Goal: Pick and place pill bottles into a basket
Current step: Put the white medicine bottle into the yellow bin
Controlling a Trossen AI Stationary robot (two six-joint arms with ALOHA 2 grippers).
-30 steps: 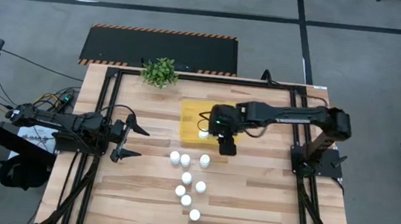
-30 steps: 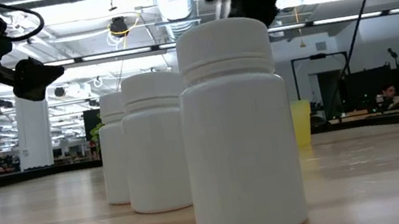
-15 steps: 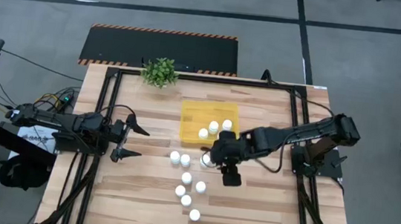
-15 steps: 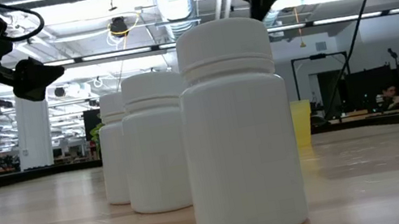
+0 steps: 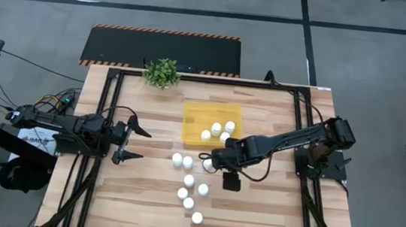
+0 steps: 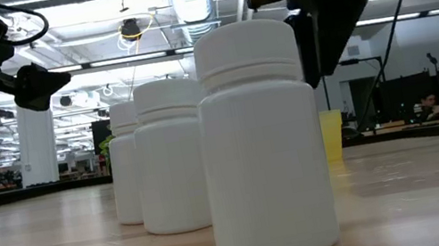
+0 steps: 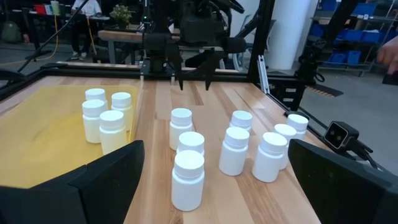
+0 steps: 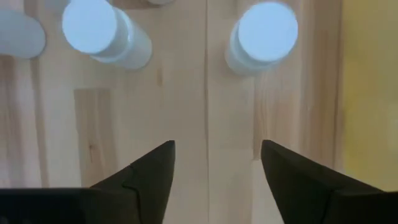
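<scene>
The right gripper (image 5: 209,162) hangs over the wooden table (image 5: 141,198), just beside the near edge of the yellow basket (image 5: 196,117). Its two dark fingers (image 8: 149,169) stand apart and nothing is between them; only bare wood shows in the gap. Seen from its wrist, two white pill bottles (image 8: 264,34) stand upright on the table a little ahead of the fingertips, with a strip of the basket along one side. In the left wrist view this gripper (image 7: 194,78) points down at the table behind the group of bottles and touches none of them.

Four bottles (image 5: 216,129) stand inside the basket, close together at the side toward the table's middle. The remaining bottles (image 5: 189,180) are still on the table, eight as far as I can count: a short row just below the basket and then a loose line that goes toward the front edge. All of them are upright with caps on. In the low view the nearest bottle (image 6: 261,143) fills much of the picture, with two more behind it.

The left gripper (image 5: 130,142) waits at the left side of the table, well apart from the bottles, with its fingers spread wide and holding nothing.

A small green plant (image 5: 162,72) stands at the far edge of the table, near the basket but not touching it.
</scene>
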